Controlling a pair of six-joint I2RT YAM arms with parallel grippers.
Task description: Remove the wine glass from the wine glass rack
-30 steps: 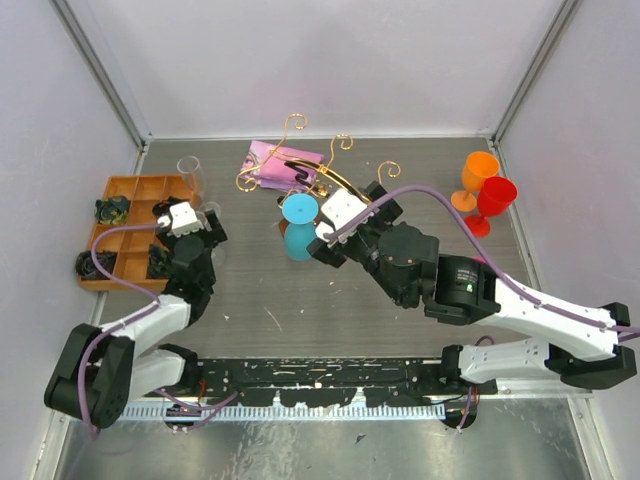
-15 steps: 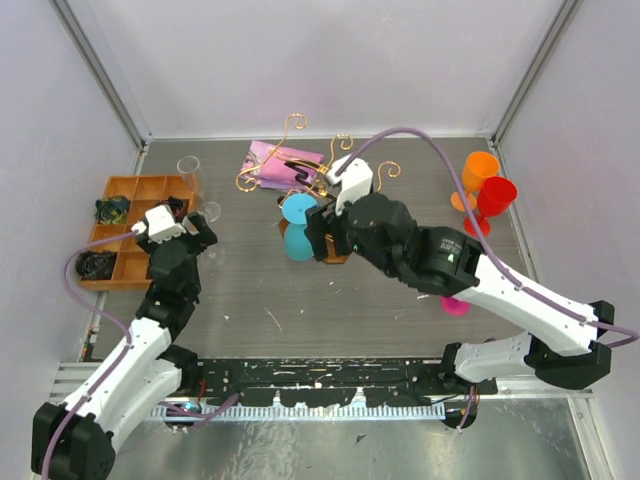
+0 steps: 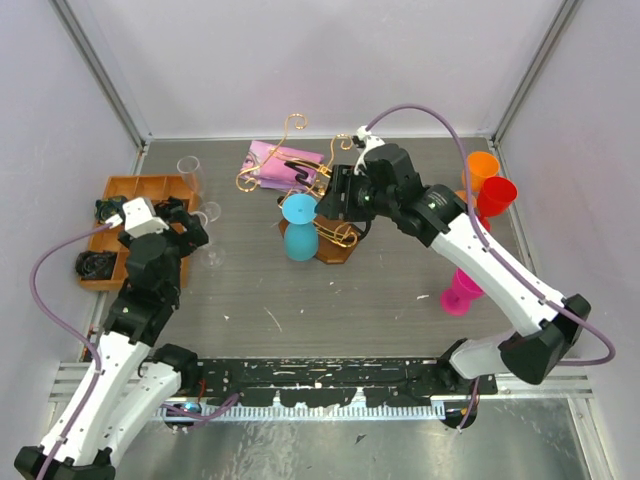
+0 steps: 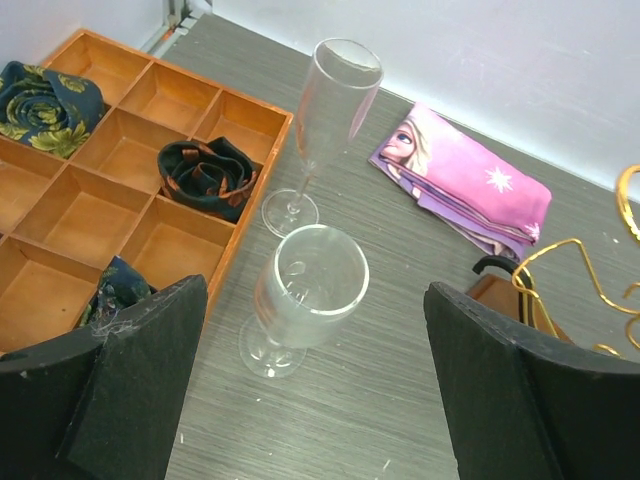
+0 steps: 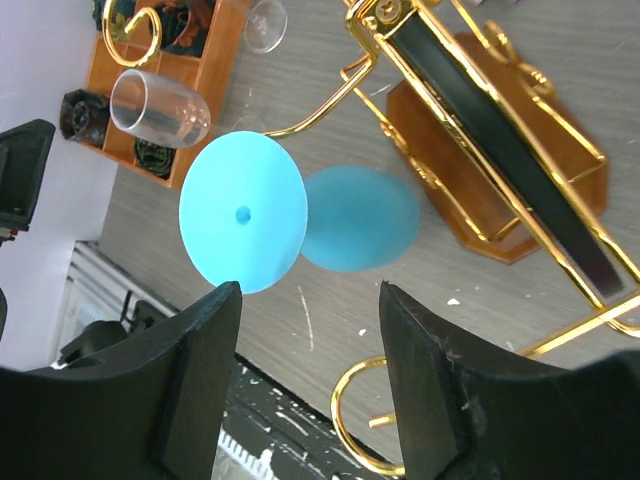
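The wine glass rack (image 3: pixel 338 250), gold wire on a brown wooden base, stands mid-table. A blue wine glass (image 3: pixel 299 209) hangs upside down from its left rail, foot up and bowl below. My right gripper (image 3: pixel 340 200) hovers over the rack, just right of the glass. In the right wrist view its jaws (image 5: pixel 310 292) are open with a gold wire curl of the rack between them; the blue glass (image 5: pixel 243 213) lies beyond the left finger, the rack (image 5: pixel 470 85) at upper right. My left gripper (image 3: pixel 183 224) is open at the far left, holding nothing.
Under the left gripper (image 4: pixel 315 290) stand a clear wine glass (image 4: pixel 305 285) and a clear flute (image 4: pixel 335 95), beside an orange compartment tray (image 4: pixel 100 180). A pink packet (image 3: pixel 283 162) lies behind the rack. Orange (image 3: pixel 480 170), red (image 3: pixel 497 195) and pink (image 3: pixel 462 290) glasses stand at the right.
The right arm has come down over the rack, and its jaws have narrowed. The left arm has drawn back to the left, its jaws wider, away from the clear glass.
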